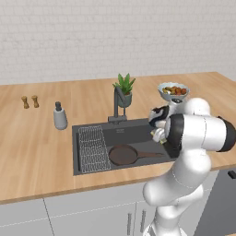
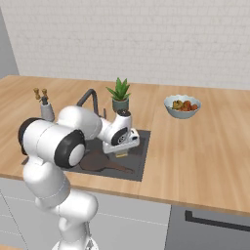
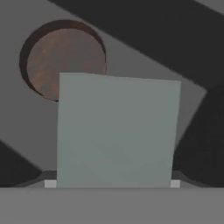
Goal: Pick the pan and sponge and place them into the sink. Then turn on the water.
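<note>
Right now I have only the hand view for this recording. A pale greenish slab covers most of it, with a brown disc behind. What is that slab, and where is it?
Observer: It is the sponge, gripped in the end effector over the right side of the sink.
Operator: And the brown disc, is it inside the basin?
Observer: Yes. It is the pan, lying in the sink beside the wire rack, with its handle pointing away from the rack.
Operator: Is any water running?
Observer: No stream falls from the faucet.
</note>
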